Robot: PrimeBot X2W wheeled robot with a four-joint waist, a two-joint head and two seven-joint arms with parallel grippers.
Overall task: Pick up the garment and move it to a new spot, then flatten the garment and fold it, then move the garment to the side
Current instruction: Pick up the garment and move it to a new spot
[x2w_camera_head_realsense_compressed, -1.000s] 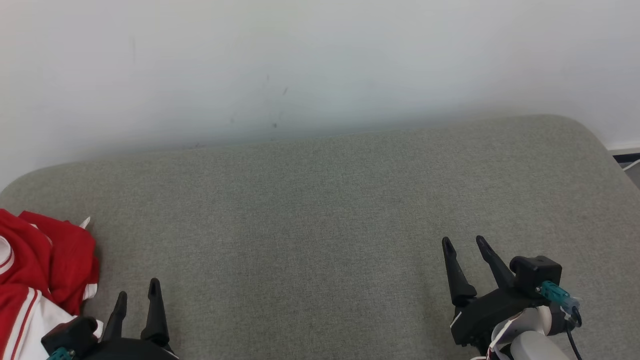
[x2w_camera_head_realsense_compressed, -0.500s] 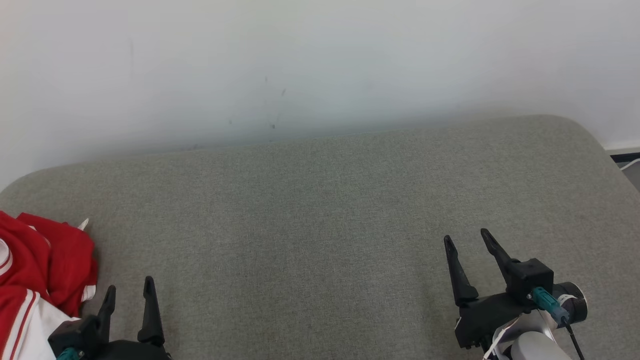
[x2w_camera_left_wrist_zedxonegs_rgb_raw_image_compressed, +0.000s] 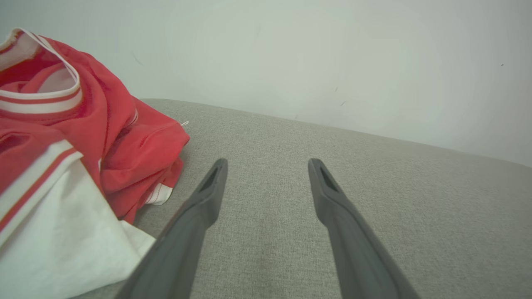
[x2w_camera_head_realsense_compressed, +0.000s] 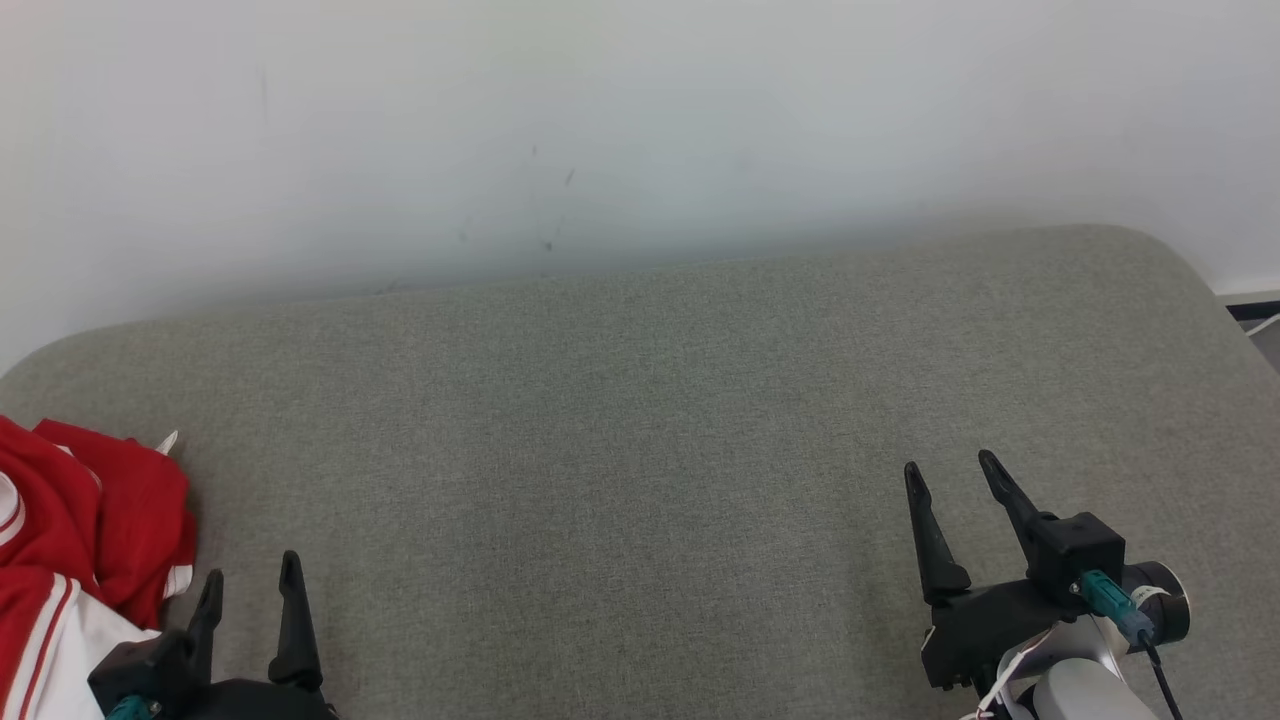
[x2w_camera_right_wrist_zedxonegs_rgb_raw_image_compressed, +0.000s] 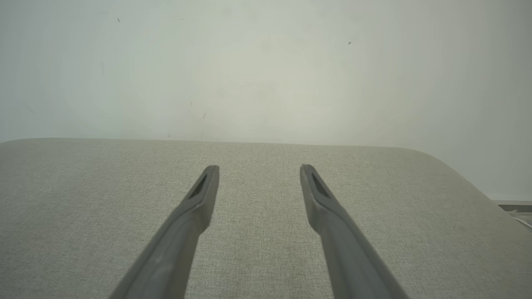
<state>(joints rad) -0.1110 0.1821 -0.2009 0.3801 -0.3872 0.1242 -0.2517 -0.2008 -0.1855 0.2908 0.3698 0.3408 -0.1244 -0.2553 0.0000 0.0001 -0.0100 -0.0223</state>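
Observation:
The garment (x2w_camera_head_realsense_compressed: pixel 70 540) is red and white with striped trim, and it lies crumpled at the left edge of the grey upholstered surface (x2w_camera_head_realsense_compressed: pixel 620 430). The left wrist view has the garment (x2w_camera_left_wrist_zedxonegs_rgb_raw_image_compressed: pixel 70 158) bunched up to the left of my fingers. My left gripper (x2w_camera_head_realsense_compressed: pixel 250 580) stands open just right of the garment, apart from it, nothing between its fingers. At the lower right my right gripper (x2w_camera_head_realsense_compressed: pixel 950 475) is open over bare fabric. Both grippers show spread, empty fingers in their wrist views, the left gripper (x2w_camera_left_wrist_zedxonegs_rgb_raw_image_compressed: pixel 268 164) and the right gripper (x2w_camera_right_wrist_zedxonegs_rgb_raw_image_compressed: pixel 259 170).
A pale wall (x2w_camera_head_realsense_compressed: pixel 600 130) rises straight behind the surface's far edge. The surface rounds off at its right corner (x2w_camera_head_realsense_compressed: pixel 1170 260), with a strip of floor and a cable (x2w_camera_head_realsense_compressed: pixel 1258 325) beyond it.
My left gripper has barely moved, just a little up and to the left. My right gripper has shifted slightly right and turned at the wrist. The garment lies as before.

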